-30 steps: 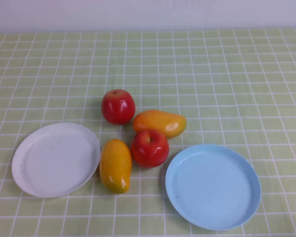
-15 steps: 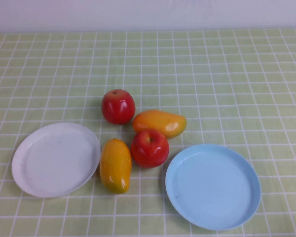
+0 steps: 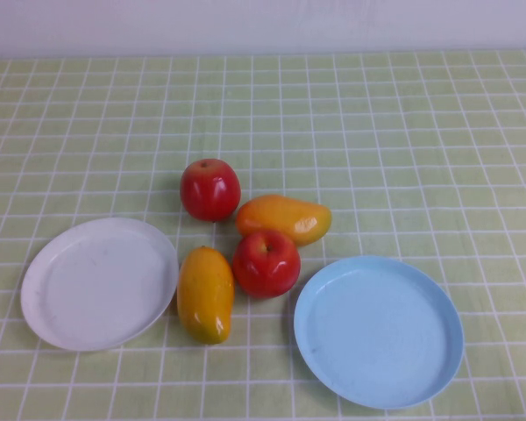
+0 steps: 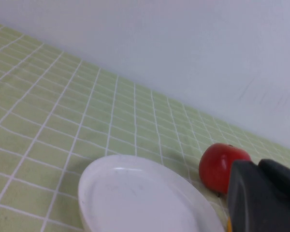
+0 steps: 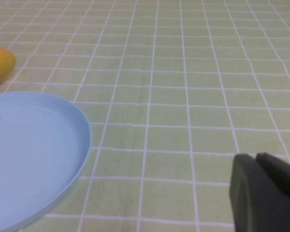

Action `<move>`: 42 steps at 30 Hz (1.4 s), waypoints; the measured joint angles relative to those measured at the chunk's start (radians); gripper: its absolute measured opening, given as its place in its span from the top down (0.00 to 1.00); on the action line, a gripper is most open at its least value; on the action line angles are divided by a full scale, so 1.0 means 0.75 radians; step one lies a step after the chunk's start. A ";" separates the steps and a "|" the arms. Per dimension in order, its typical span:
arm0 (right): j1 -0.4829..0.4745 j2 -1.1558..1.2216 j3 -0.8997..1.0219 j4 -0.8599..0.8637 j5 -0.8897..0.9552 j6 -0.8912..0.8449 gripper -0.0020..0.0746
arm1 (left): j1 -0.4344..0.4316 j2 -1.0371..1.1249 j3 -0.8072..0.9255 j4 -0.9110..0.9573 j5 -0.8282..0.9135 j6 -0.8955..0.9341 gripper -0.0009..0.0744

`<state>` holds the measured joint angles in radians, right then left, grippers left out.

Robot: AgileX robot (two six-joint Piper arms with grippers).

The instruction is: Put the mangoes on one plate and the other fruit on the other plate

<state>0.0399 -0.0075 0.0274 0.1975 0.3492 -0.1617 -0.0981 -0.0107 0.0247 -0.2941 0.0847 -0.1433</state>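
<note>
While nothing on table shifts over last second, you see mangoes [image 3: 204, 293] and apples [image 3: 266, 262] clustered between white plate [image 3: 48, 307] and blue plate [image 3: 421, 360] (both unloaded); left gripper [image 4: 263, 198] and right gripper [image 5: 266, 198] closed, empty, beside plates. Sorting not started.

Tabletop setup, green checked tablecloth [image 3: 403, 132], plain wall [image 3: 263, 22]

Two mangoes [image 3: 205, 294] [image 3: 284, 218] and two red apples [image 3: 210, 189] [image 3: 266, 263] were present — four fruits in total. Two plates were counted — one white plate [image 3: 98, 283] and one light blue plate [image 3: 378, 331].
</note>
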 joint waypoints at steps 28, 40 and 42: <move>0.000 0.000 0.000 0.000 0.000 0.000 0.99 | 0.000 1.027 -0.909 -0.143 0.785 0.584 0.99; 0.000 0.000 0.000 0.000 0.000 0.000 1.00 | -0.202 1.641 -1.311 -0.259 0.825 0.812 0.99; 0.000 0.000 0.000 0.000 0.000 0.000 1.00 | -0.257 1.734 -1.399 -0.243 0.852 0.814 0.99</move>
<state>0.0399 -0.0075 0.0274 0.1975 0.3492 -0.1617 -0.2911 1.2901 -1.0247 -0.4760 0.7236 0.4671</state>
